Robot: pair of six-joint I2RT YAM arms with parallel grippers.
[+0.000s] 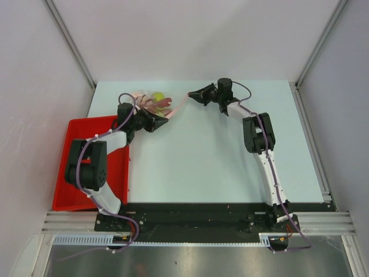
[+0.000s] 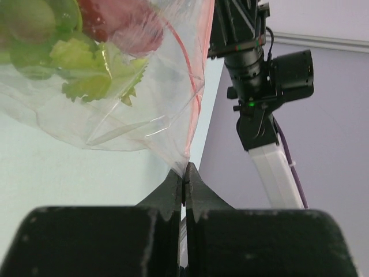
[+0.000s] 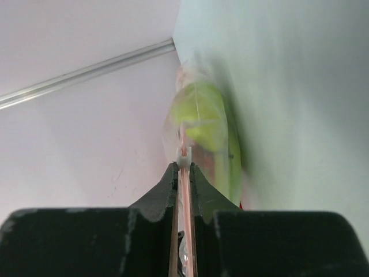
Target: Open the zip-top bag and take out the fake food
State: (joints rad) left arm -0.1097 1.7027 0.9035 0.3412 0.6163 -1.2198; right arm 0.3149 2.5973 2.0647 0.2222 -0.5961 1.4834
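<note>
Top view, bag: the zip-top bag (image 1: 154, 104) is stretched between the two arms, over the far left part of the worktop (image 1: 219, 167). The fake food (image 1: 157, 97) is bunched in its left end.
Top view, left gripper: the left gripper (image 1: 165, 122) meets the bag's near edge; I cannot tell its grip from up here.
Top view, right gripper: the right gripper (image 1: 191, 94) is at the bag's right tip, and a thin pink line runs from the bag into it.
Top view, tray: the red tray (image 1: 66, 173) lies at the worktop's left edge under the left arm, apart from the bag.
Left wrist view, gripper: the left gripper (image 2: 183, 173) has its jaws pressed together, pinching the bag's (image 2: 144, 109) lower corner.
Left wrist view, contents: the bag hangs above and to the left of the tips. The fake food (image 2: 86, 69) shows through the plastic as green leaves and a red piece.
Right wrist view, gripper: the right gripper (image 3: 184, 171) is clamped on the pink zip strip (image 3: 186, 202), which runs between its jaws.
Right wrist view, bag: the bag (image 3: 204, 130) lies straight ahead of the tips, blurred, with a yellow-green shape inside.
</note>
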